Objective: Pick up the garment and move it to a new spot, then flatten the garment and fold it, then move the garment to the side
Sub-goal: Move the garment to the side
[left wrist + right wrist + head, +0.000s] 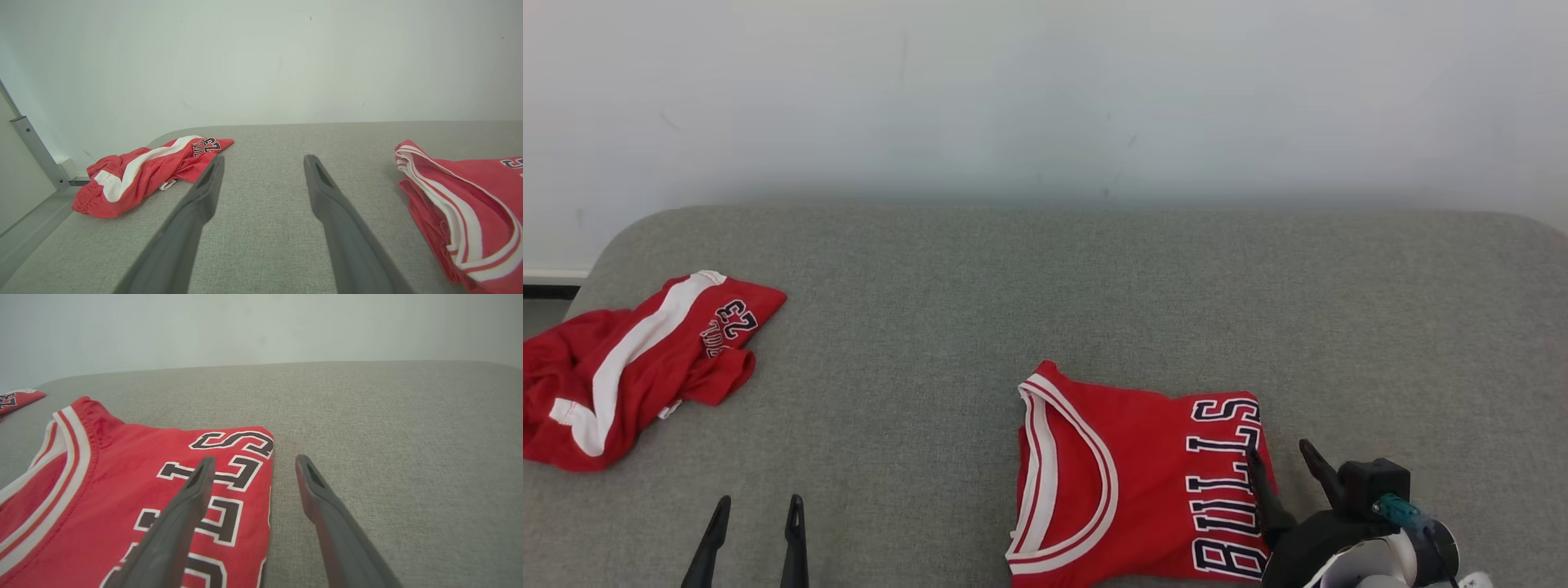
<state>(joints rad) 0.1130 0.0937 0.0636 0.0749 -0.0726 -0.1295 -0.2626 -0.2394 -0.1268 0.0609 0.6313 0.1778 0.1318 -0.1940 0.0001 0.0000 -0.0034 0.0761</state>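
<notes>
Looking folded already: the Bulls jersey [1143, 482] lies flat near the front of the grey fabric-topped desk [1013, 286], so I judge we're at the move-aside step. Right gripper [1278, 449] fingers are apart, straddling the lettered edge, one over fabric, one over bare desk. Left gripper [759, 500] fingers are apart too, idle, well clear of the crumpled red shorts [629, 367]. Next: pinch every layer at that edge, else the fold opens.

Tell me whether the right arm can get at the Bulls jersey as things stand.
Probably yes. The right gripper is open astride the right-hand edge of the jersey, one finger over the cloth, the other over the grey cushion, with nothing between.
</notes>
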